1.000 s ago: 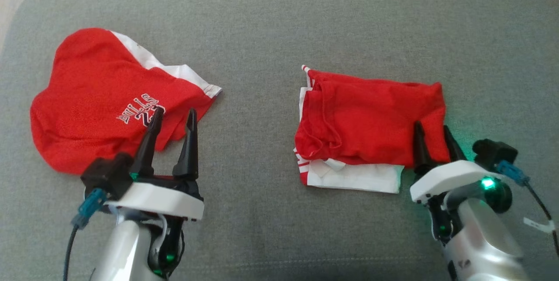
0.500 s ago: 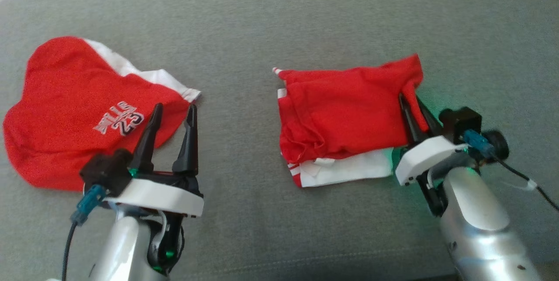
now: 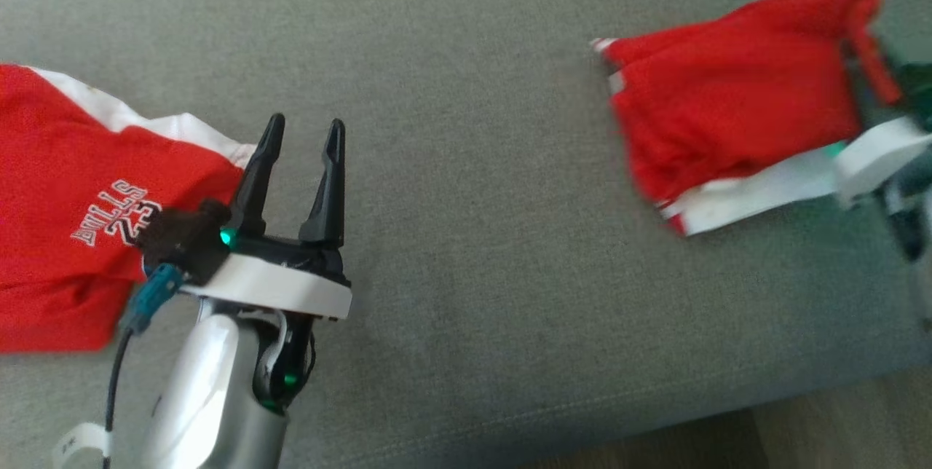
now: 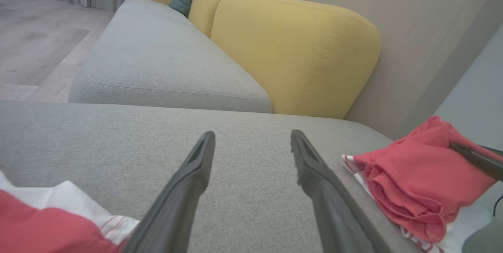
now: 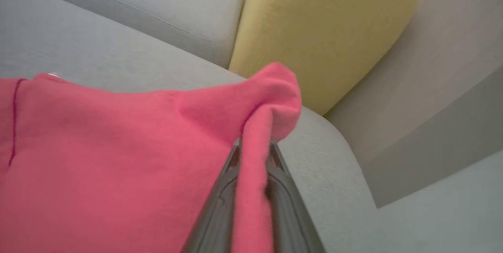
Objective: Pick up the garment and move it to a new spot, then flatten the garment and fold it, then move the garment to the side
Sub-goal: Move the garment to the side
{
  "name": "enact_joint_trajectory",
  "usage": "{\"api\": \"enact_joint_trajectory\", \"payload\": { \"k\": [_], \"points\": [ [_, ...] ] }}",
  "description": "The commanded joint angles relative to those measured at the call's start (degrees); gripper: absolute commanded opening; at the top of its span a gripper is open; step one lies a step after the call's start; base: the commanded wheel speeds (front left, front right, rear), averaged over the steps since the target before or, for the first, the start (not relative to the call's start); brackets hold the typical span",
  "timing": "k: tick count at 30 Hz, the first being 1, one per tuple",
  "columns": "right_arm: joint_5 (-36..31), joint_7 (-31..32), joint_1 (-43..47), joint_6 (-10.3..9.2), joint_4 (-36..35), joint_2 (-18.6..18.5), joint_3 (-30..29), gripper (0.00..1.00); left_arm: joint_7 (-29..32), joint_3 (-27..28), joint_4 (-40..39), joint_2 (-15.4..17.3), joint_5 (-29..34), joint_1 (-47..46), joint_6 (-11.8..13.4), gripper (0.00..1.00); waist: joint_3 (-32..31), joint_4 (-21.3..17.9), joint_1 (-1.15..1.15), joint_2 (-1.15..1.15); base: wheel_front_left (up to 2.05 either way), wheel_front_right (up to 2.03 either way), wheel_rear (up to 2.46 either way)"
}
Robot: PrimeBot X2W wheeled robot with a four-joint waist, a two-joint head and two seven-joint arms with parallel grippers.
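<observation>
The folded garment [image 3: 728, 112] is a neat red bundle with a white layer showing along its near edge. So the flattening and folding look finished to me. It sits far over to the robot's right on the grey cushion [image 3: 466, 250], and I'd say the last step, moving it aside, is what's in hand now. All that's left is to set it down and let go.

The right fingers [image 5: 220, 206] are clamped almost together on a pinch of red cloth at the bundle's far right corner, and that corner is puckered up between them.

The left fingers [image 3: 329, 170] are spread wide and hold nothing. They hover over bare cushion just beside a second red garment [image 3: 73, 214], which lies loose and unfolded.
</observation>
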Motion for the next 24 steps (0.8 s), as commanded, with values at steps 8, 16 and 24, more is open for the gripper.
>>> {"api": "enact_joint_trajectory", "payload": {
  "k": [8,16,24],
  "points": [
    [-1.0,3.7,-2.1,-0.05,-3.1,-2.6,-8.7,0.00,-0.3,1.5,-1.7,0.4,1.0,-3.1,-0.8,1.00,3.1,-0.3,0.00,0.00,0.00,0.00,0.00],
    [-3.3,5.9,-0.5,-0.05,-5.8,-0.3,-13.4,0.00,-0.3,2.1,-1.1,0.4,1.2,-3.1,-1.1,1.00,3.5,0.3,0.00,0.00,0.00,0.00,0.00],
    [-1.1,7.8,1.7,-0.05,-8.4,1.6,-15.0,1.00,-0.3,2.0,-0.6,0.4,0.6,-2.7,-1.2,1.00,2.1,0.6,0.00,0.00,0.00,0.00,0.00]
  ]
}}
